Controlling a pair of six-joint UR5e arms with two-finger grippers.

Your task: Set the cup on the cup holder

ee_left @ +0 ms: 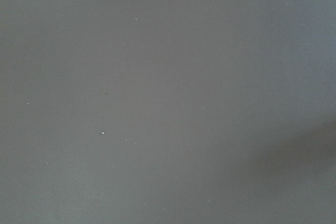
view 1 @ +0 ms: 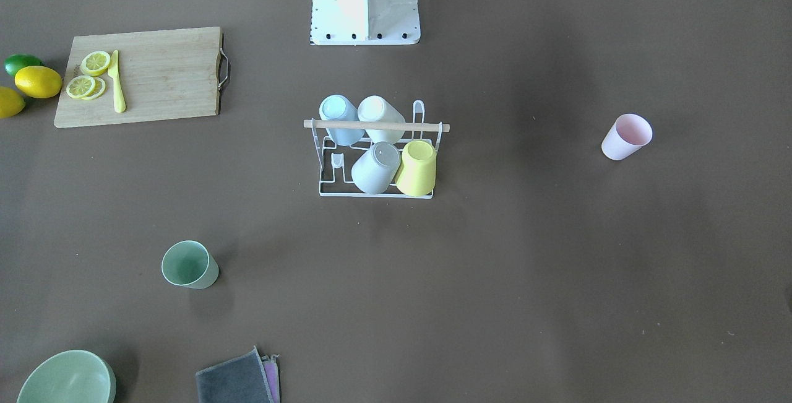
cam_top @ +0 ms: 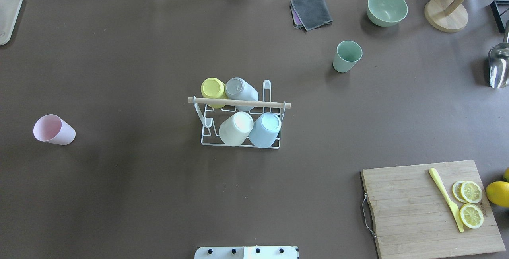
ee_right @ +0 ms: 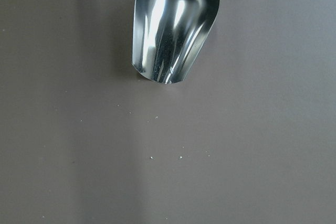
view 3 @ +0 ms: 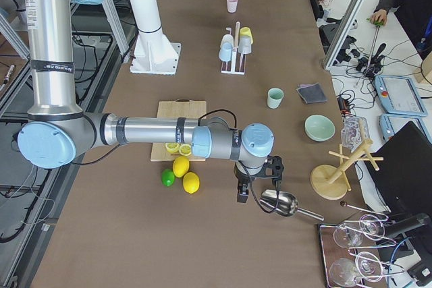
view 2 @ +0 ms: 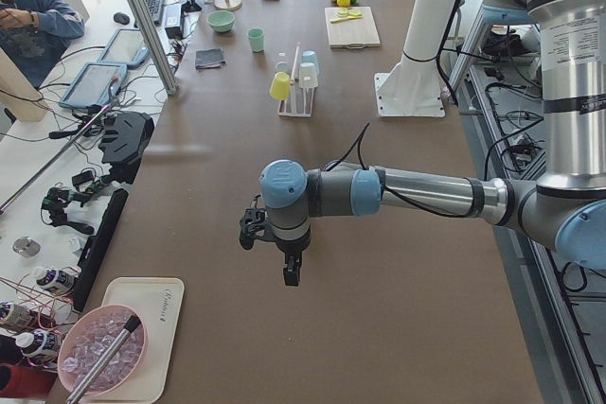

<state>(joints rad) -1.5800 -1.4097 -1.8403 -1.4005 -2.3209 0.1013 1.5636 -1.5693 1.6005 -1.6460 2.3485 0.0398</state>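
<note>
The white wire cup holder with a wooden rod stands mid-table, also in the overhead view. Several cups sit upside down on it: yellow, grey, cream and light blue. A pink cup stands alone far on my left side. A green cup stands alone on my right side, beyond the holder. My left gripper shows only in the exterior left view, over bare table at my far left; I cannot tell its state. My right gripper shows only in the exterior right view, beside a metal scoop; I cannot tell its state.
A cutting board with lemon slices and a yellow knife lies near right. Lemons and a lime lie beside it. A green bowl, a grey cloth and a wooden stand are at the far right.
</note>
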